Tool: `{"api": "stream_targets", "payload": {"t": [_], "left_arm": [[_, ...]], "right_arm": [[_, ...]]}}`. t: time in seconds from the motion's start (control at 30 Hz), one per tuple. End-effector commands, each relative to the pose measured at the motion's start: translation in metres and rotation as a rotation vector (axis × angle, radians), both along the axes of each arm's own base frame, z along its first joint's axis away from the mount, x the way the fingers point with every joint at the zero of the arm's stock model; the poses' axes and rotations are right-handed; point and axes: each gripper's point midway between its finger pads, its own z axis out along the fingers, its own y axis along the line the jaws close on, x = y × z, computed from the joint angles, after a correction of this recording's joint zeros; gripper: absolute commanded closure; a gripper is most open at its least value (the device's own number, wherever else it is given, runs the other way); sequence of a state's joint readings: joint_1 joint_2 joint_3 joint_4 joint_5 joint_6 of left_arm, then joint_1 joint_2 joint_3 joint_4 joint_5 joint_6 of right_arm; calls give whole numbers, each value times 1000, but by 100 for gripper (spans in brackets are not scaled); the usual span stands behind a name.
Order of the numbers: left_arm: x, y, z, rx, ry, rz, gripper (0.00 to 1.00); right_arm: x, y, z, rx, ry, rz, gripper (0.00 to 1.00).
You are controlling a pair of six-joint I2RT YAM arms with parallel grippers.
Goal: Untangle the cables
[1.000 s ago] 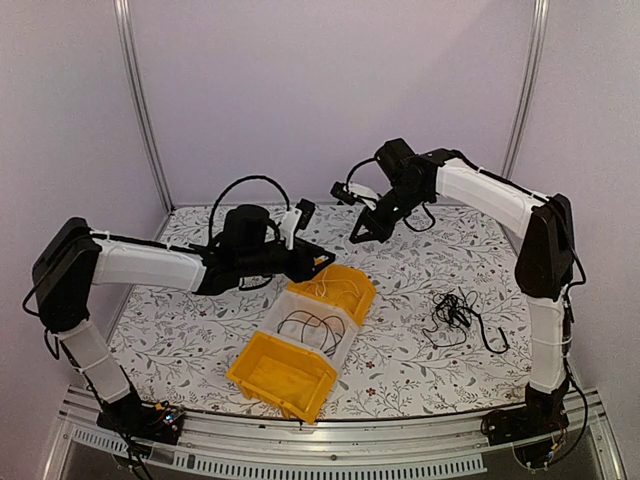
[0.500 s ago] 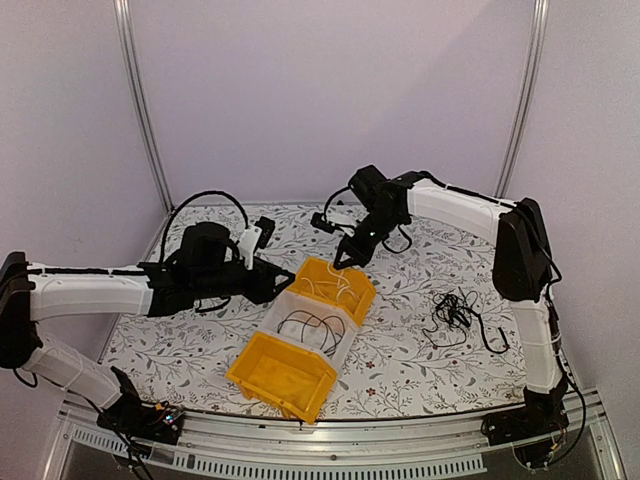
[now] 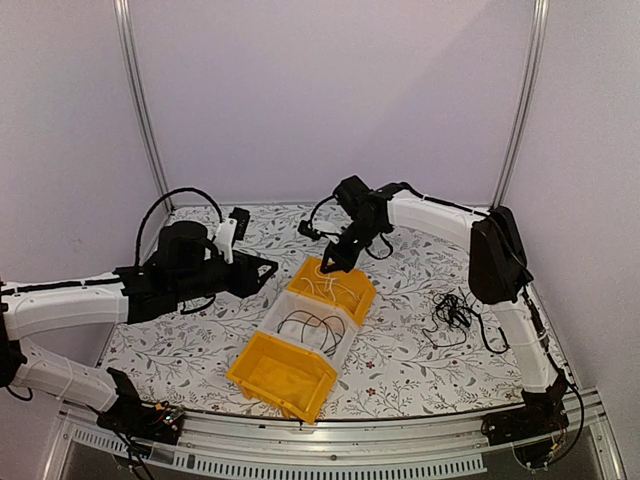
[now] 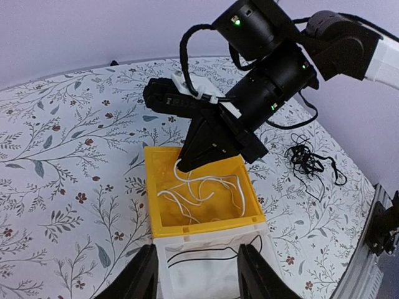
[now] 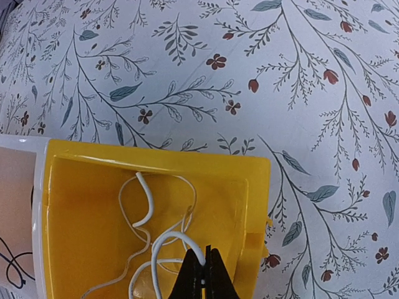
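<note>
Pale white cables (image 5: 149,205) lie looped in the far yellow bin (image 5: 162,163). My right gripper (image 5: 206,261) is shut on one white loop, well above that bin's floor near its back wall. From above, the right gripper (image 3: 337,260) hangs over the bin's back edge. A black cable (image 3: 315,325) lies in the clear middle bin (image 3: 275,315). A black tangle of cables (image 3: 455,312) sits loose on the table at the right. My left gripper (image 3: 268,268) stands open and holds nothing, left of the bins; its fingers (image 4: 144,274) frame the clear bin (image 4: 212,265).
A second yellow bin (image 3: 285,378) stands nearest the front edge, in a diagonal row with the other two. The floral tablecloth (image 3: 190,330) covers the table. Metal posts rise at the back corners. The right arm's black hose (image 4: 187,56) loops above the far bin.
The left arm has pulled back to the left, away from the bins, and its jaws widened a little. The right arm came left and down, carrying its shut gripper over the far yellow bin.
</note>
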State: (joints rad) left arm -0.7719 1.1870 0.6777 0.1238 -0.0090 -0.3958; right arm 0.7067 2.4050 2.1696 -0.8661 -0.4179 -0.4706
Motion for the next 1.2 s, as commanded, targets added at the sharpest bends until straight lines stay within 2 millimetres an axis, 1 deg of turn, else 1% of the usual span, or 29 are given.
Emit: {"api": "stream_targets", "payload": {"t": [0.0,0.2,0.27,0.33,0.4,0.5,0.53,0.63,0.7,0.77,0.9,0.93,0.97,1.03,1.07,1.13,1.17], "left_arm": [[1,13,0,-1,10,56,53],[1,14,2,-13,10,66,53],[2,14,4,-14,6,65,53],[2,13,4,-12,0,65,53],[3,12,5,-11,-7,62,53],[4,10,5,-7,-13,53,53],[5,9,5,-10,-15,49,53],[6,5,2,-7,-15,39,53],[7,3,1,-5,-15,31,53],[9,-1,0,-2,-16,22,53],[12,-8,2,1,-24,1,53],[13,-10,2,5,-28,-4,53],[15,-11,3,8,-30,-6,53],[17,-14,6,12,-37,-9,53],[19,-15,6,15,-35,-8,53],[20,-21,6,15,-24,-28,53],[22,-24,7,15,-19,-34,53]], "right_arm": [[-1,7,-16,-24,-39,27,100],[-5,2,-26,-74,-90,48,100],[-6,2,-26,-87,-99,56,96],[-6,3,-22,-99,-123,56,89],[-4,3,-13,-97,-142,42,87],[1,2,16,-78,-196,17,83],[3,1,30,-69,-221,8,80],[6,-5,55,-65,-279,-4,71],[6,-9,74,-58,-314,-11,68],[4,-13,83,-62,-332,-7,68],[0,-24,91,-82,-351,-4,68],[-1,-27,92,-88,-354,-8,69],[-2,-32,99,-84,-359,-14,69],[-4,-48,99,-96,-345,-33,70],[-3,-58,99,-102,-338,-50,71],[-3,-83,110,-96,-331,-88,72],[-2,-98,105,-111,-317,-109,73]]}}
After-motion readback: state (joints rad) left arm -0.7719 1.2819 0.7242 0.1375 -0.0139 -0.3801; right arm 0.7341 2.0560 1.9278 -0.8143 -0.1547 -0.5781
